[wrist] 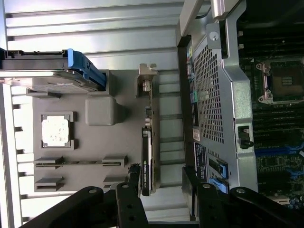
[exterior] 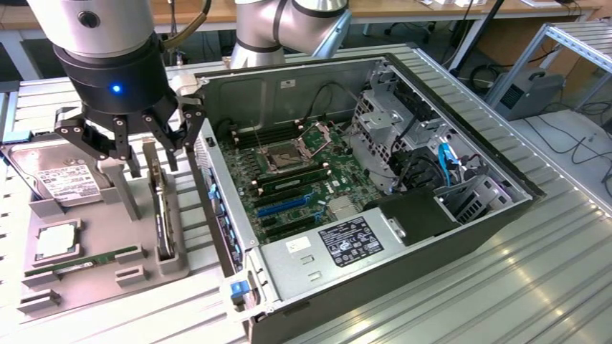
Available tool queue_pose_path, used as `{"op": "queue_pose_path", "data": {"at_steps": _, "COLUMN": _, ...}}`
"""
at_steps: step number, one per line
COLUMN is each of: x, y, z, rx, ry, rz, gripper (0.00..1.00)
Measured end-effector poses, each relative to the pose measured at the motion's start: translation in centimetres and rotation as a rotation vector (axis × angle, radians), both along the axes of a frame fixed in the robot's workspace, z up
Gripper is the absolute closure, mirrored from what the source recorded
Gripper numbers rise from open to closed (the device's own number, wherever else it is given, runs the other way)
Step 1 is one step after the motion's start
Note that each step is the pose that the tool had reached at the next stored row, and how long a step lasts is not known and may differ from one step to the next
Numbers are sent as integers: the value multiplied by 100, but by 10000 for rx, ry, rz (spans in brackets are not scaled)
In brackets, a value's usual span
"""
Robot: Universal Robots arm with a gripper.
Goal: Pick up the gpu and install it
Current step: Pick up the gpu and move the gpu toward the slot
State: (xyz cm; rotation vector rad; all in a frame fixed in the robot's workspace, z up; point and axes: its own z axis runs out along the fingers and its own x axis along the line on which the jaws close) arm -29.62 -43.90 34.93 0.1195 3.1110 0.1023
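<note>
Exterior view: wide-spread pincer (exterior: 140, 152) over the upright gpu (exterior: 160, 215)

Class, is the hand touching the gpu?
Cannot tell: wrist view shows the open hand straddling the gpu, one finger close beside it, no plain gap.

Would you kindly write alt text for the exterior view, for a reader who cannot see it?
The open pincer hangs over the gpu, which stands on edge in a grey parts holder at the exterior view's left. Beside it lies an open computer case, its motherboard exposed.
</note>
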Motion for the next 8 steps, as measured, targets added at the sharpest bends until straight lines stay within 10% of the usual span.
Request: {"op": "queue_pose_path", "data": {"at_steps": 8, "x": -5, "y": 0, "z": -21, "rx": -7, "ry": 0, "rz": 0, "gripper": 52}}
